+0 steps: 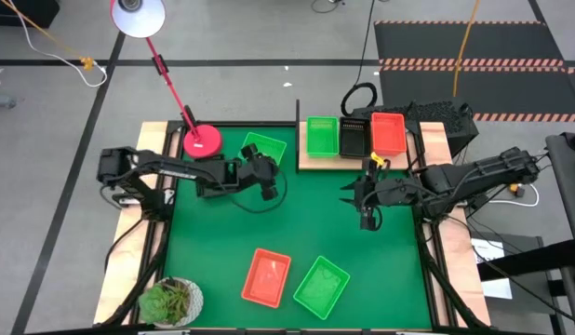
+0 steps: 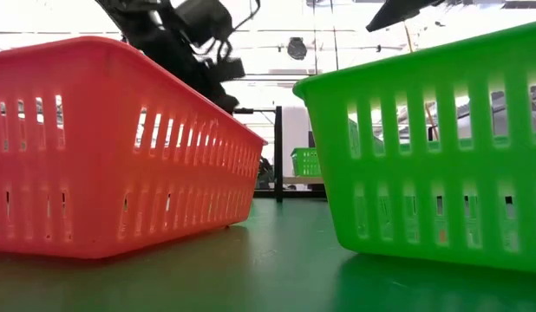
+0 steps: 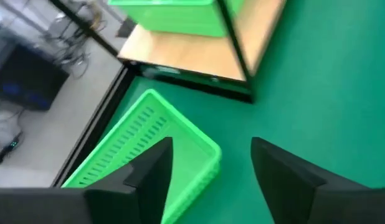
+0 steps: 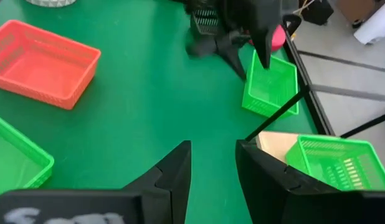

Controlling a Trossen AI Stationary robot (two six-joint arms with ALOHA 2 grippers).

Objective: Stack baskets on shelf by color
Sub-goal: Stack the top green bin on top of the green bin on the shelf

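Crowding the front: orange-red basket (image 1: 267, 276), potted plant (image 1: 170, 301).

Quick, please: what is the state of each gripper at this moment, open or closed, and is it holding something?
Left gripper: open, empty, at the green basket near the shelf.
Right gripper: open, holding nothing, above the green mat.

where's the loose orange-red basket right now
In the high view, the orange-red basket lies on the green mat near its front edge, just left of a green basket.
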